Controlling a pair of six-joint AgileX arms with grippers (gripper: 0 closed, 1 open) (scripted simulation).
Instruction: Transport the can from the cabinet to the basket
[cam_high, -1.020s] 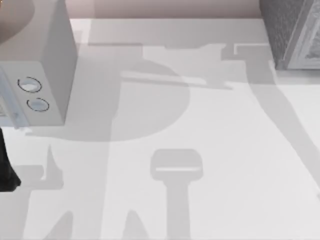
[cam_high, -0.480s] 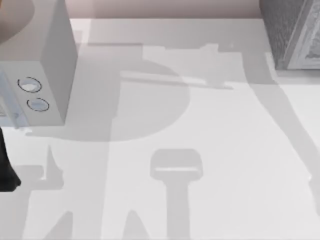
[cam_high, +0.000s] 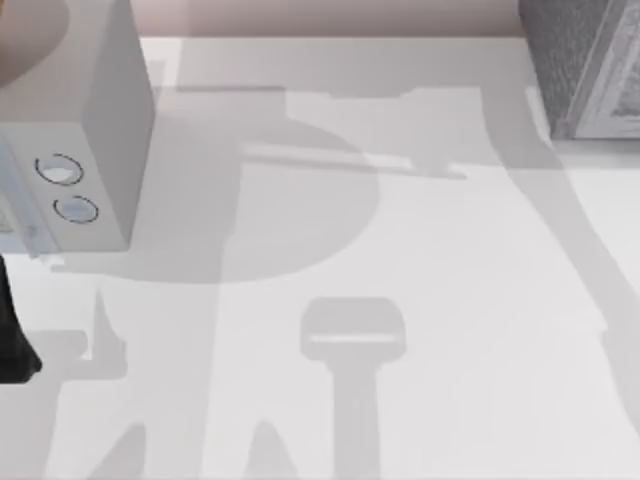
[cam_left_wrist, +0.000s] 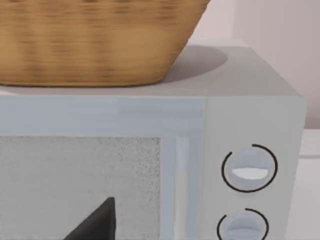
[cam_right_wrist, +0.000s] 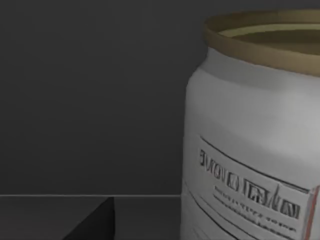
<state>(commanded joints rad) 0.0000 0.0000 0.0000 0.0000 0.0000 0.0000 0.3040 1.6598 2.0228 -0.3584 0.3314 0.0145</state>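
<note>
- The can (cam_right_wrist: 252, 135) stands upright in the right wrist view, very close to that camera, with a dull gold rim at the top and a white side printed with lines of label text; a thin red strip shows at the edge of the label.
- It sits in a dim space with a dark grey wall (cam_right_wrist: 90, 95) behind it and a dark floor beneath, the two meeting in a thin pale line.
- A black wedge in the lower part of the right wrist view is part of the right gripper (cam_right_wrist: 92, 220); it lies beside the can without visibly touching it. Whether the fingers are open or closed cannot be told, and nothing is seen in their hold.
- In the top view the cabinet (cam_high: 585, 65) is a speckled grey box with a pale frame in the far right corner of the table (cam_high: 420, 260).
- The basket (cam_left_wrist: 95, 40) is woven, tan, and rests on top of the grey box with two dials (cam_left_wrist: 250, 185), seen in the left wrist view. That box has a speckled front panel.
- The same box stands at the table's left edge in the top view, its two round dials (cam_high: 66, 188) one in front of the other.
- The left gripper (cam_left_wrist: 95, 222) shows as a black wedge in front of the box's front panel; its opening cannot be told.
- A dark part of the left arm (cam_high: 12, 335) shows at the top view's left edge, in front of the box.
</note>
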